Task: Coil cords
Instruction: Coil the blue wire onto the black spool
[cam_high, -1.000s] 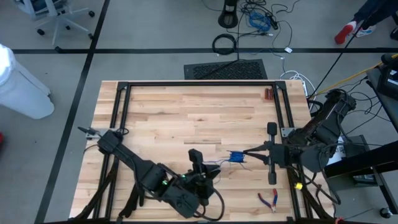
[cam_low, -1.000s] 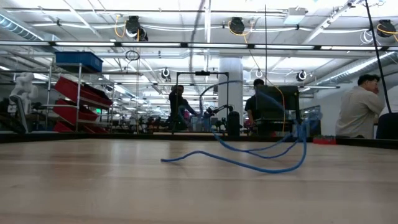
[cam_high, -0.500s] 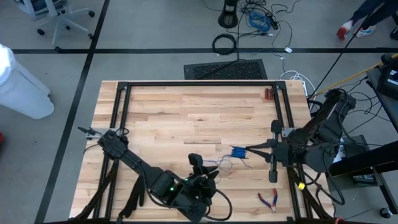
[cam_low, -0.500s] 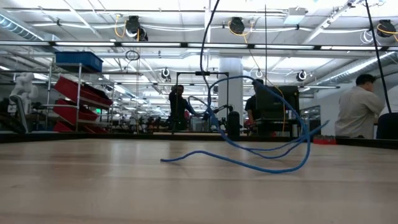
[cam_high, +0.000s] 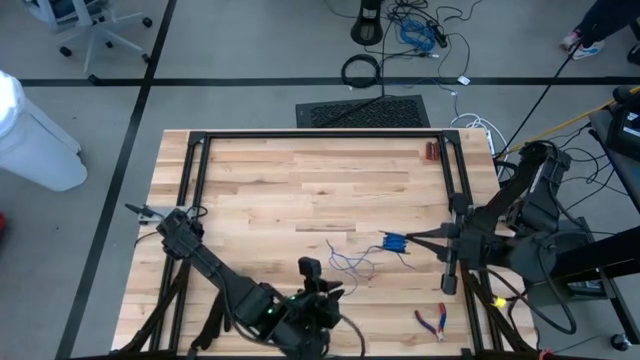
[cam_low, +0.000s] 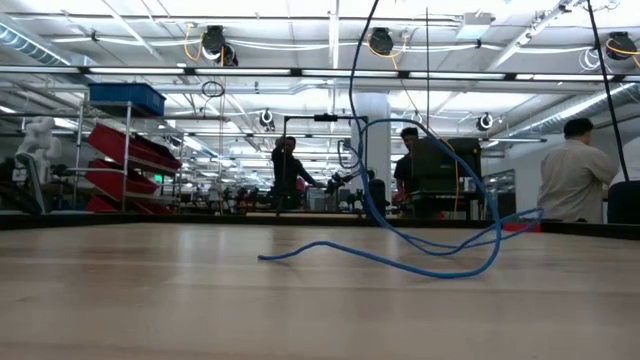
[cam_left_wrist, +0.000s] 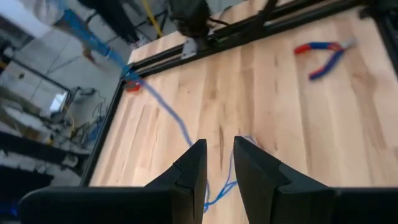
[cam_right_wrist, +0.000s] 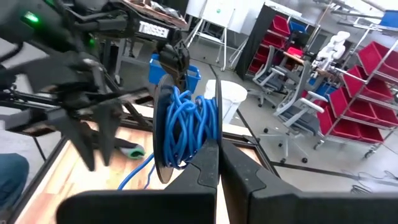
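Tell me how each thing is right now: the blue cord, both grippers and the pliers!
Blue cord: partly wound into a bundle, the rest trailing loose over the table.
Right gripper: shut on the bundle.
Left gripper: slightly open, the cord hanging beyond its fingers.
Pliers: lying flat near the table's corner, untouched.

One camera looks straight down on my table (cam_high: 300, 180); one sits level at its top; my wrist cameras look close past my fingers, both seeing the cord (cam_low: 420, 262)
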